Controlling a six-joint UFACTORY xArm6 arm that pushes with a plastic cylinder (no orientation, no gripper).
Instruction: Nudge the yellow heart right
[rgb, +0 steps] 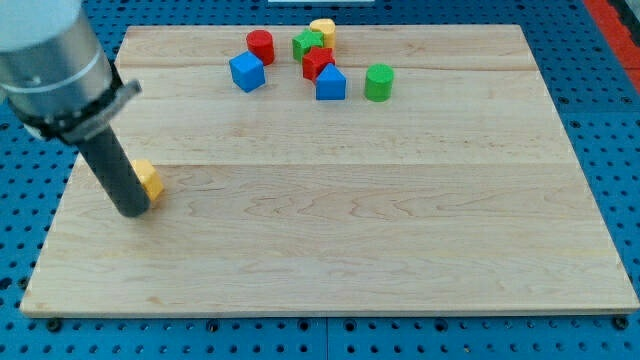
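A yellow block (149, 179) lies at the view's left on the wooden board (330, 240); my rod partly covers it, so its shape is hard to make out. My tip (131, 212) rests on the board just left of and below this block, touching or nearly touching it. Another yellow block (323, 30) sits at the view's top, behind the cluster.
A cluster sits at the view's top: a red cylinder (260, 46), a blue cube (246, 72), a green block (307, 44), a red block (317, 62), a blue block (330, 84) and a green cylinder (378, 82). The board's left edge is close to my tip.
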